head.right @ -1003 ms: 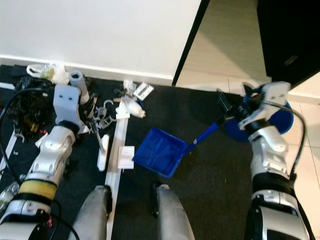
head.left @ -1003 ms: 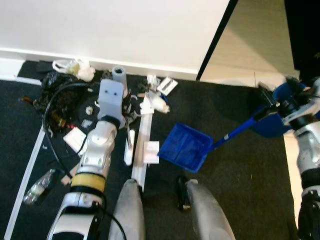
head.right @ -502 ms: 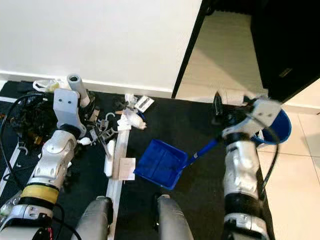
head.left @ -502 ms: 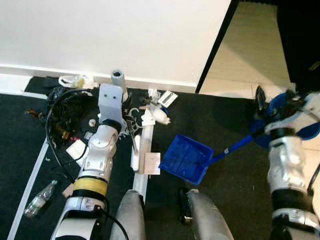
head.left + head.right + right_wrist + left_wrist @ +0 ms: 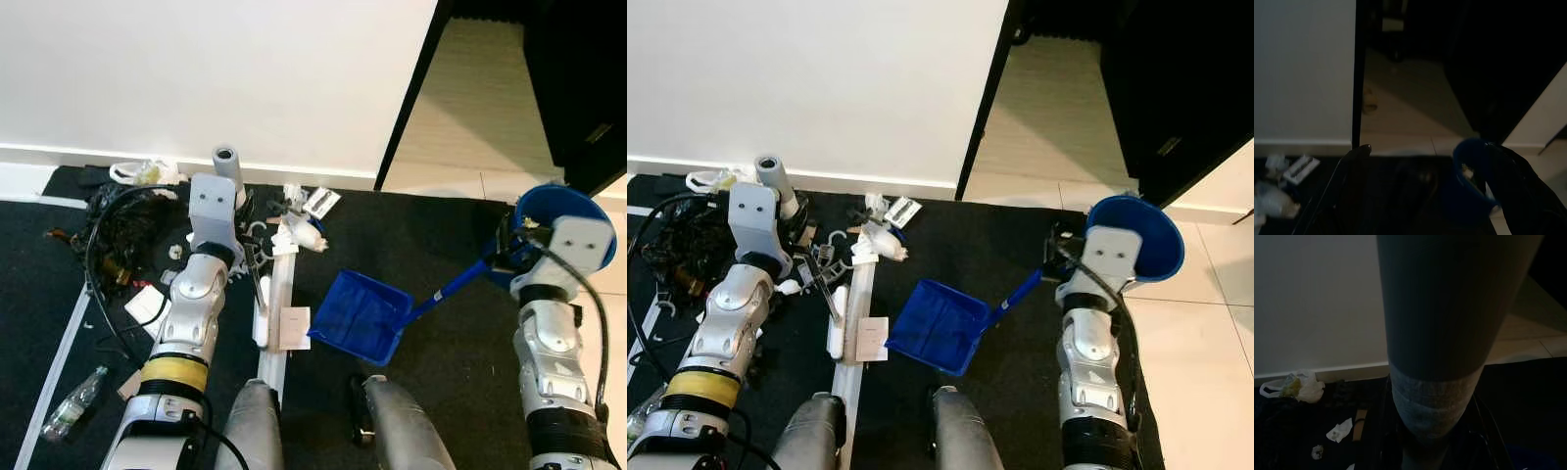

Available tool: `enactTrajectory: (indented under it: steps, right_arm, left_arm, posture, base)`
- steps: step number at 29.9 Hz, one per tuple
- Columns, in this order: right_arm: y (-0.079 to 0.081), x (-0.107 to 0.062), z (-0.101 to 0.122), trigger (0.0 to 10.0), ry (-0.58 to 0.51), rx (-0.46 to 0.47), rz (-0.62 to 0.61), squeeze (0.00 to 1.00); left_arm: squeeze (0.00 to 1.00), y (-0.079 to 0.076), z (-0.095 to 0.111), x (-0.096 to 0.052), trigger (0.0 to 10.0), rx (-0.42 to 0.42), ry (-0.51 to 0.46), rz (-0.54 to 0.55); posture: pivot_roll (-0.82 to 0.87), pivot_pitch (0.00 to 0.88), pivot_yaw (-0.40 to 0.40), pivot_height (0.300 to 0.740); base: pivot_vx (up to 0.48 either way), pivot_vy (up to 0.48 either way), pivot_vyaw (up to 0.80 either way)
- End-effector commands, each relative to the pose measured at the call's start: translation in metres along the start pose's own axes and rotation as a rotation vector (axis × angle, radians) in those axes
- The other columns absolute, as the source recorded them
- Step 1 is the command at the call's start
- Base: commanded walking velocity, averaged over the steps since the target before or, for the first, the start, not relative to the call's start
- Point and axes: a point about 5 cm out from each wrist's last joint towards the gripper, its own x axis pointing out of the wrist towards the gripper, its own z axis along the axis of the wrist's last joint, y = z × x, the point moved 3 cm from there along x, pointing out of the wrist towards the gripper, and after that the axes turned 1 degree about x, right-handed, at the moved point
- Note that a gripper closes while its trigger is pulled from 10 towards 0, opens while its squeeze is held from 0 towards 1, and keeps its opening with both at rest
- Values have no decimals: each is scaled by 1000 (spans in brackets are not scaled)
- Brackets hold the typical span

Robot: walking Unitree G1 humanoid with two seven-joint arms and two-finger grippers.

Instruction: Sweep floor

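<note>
— Blue dustpan on the dark carpet: who has it?
— Neither gripper; the right one is open by its handle. The left gripper, beyond the pan's left, clasps the grey broom pole. Litter lies beside the broom.

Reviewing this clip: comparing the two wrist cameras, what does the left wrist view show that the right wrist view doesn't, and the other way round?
Particular to the left wrist view: a thick dark pole with a grey taped band close to the lens, a crumpled white plastic bag against the baseboard, and paper scraps on the carpet.

Particular to the right wrist view: a blue bucket, a dark doorway, and a white packet.

Shared: the white wall, baseboard, black carpet and pale tiles. Both views are dim.
</note>
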Motion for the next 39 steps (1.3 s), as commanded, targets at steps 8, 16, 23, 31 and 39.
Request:
enactTrajectory:
  steps: [8, 16, 23, 31, 39]
  right_arm:
    - [-7, -3, -52, 10000, 212, -45, 38, 39]
    - [-1, 2, -54, 10000, 215, -2, 65, 0]
    - [18, 5, -48, 10000, 162, 41, 134, 0]
    - [34, -5, -60, 10000, 188, 32, 185, 0]
    - [31, -2, -60, 10000, 182, 24, 185, 0]
  left_arm:
    - [0, 1, 5, 0, 10000, 10, -21, -1]
    - [0, 4, 8, 1, 10000, 21, -32, 7]
    - [0, 9, 8, -2, 10000, 30, -32, 19]
    - [0, 9, 6, -4, 10000, 29, -29, 23]
    - [0, 9, 8, -1, 10000, 28, -33, 21]
  posture:
    - [82, 142, -57, 740]
    - [95, 145, -60, 740]
    - [98, 137, -65, 740]
    - [101, 128, -67, 740]
    - [101, 131, -63, 740]
  base:
    - [0, 0, 0]
    - [0, 0, 0]
    - [0, 0, 0]
    - [0, 0, 0]
    - [0, 0, 0]
